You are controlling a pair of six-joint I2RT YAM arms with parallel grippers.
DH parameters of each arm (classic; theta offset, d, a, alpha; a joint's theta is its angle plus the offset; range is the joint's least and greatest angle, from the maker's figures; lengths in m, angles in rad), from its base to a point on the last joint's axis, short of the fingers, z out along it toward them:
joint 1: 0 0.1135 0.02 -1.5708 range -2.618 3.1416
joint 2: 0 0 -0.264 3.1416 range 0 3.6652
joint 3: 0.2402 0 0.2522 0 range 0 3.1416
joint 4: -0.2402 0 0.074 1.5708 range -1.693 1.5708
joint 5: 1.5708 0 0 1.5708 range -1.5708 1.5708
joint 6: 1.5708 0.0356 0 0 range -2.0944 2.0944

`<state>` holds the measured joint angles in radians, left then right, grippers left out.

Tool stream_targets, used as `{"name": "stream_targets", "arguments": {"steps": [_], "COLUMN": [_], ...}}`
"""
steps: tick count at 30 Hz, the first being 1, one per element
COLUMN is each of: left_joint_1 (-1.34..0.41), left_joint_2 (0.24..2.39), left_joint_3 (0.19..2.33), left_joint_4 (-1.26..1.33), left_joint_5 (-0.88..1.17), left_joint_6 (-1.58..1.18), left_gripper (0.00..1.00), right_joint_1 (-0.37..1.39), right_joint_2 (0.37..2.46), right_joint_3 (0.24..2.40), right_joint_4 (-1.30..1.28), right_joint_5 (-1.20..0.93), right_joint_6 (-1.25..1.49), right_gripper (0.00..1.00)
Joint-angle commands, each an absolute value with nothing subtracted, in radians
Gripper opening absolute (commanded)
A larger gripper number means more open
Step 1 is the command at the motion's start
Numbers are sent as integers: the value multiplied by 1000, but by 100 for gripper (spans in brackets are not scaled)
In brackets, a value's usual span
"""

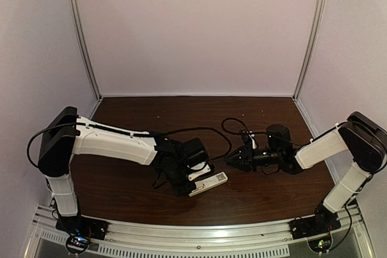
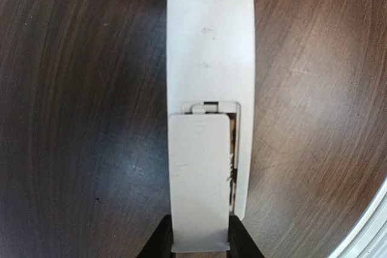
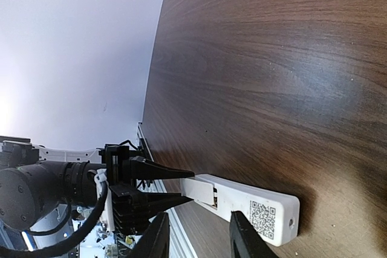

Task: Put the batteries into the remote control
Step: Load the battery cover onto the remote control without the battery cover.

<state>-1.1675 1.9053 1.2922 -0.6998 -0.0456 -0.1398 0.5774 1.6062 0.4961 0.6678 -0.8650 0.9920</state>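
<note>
The remote control (image 2: 208,40) is lying back-up on the desk (image 2: 78,119). The left pincer (image 2: 199,243) is gripping the small white cover (image 2: 198,179) by its overhanging end, holding it over the battery bay, apparently so that it can be slid home. The cover is sitting slightly offset, exposing a gold-brown sliver of the batteries (image 2: 232,149) along one side, so they appear to be seated. The right pincer (image 3: 199,226) is standing open and empty near the remote's other end, probably positioned to brace it against the push.
</note>
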Motion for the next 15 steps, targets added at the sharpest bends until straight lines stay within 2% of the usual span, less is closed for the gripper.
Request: {"name": "stream_targets", "arguments": {"steps": [1, 15], "left_joint_1": [-1161, -1161], "left_joint_2": [1929, 1937], "left_joint_3": [1314, 1338], "left_joint_4": [-678, -699], "left_joint_5": [-38, -11], "left_joint_6": [-123, -114], "left_gripper": [28, 31], "right_joint_1": [575, 575], "right_joint_2": [1614, 1640], "right_joint_3": [491, 494], "right_joint_4": [686, 700], "right_joint_5": [-877, -884], "right_joint_6": [985, 984], "right_gripper": [36, 36]}}
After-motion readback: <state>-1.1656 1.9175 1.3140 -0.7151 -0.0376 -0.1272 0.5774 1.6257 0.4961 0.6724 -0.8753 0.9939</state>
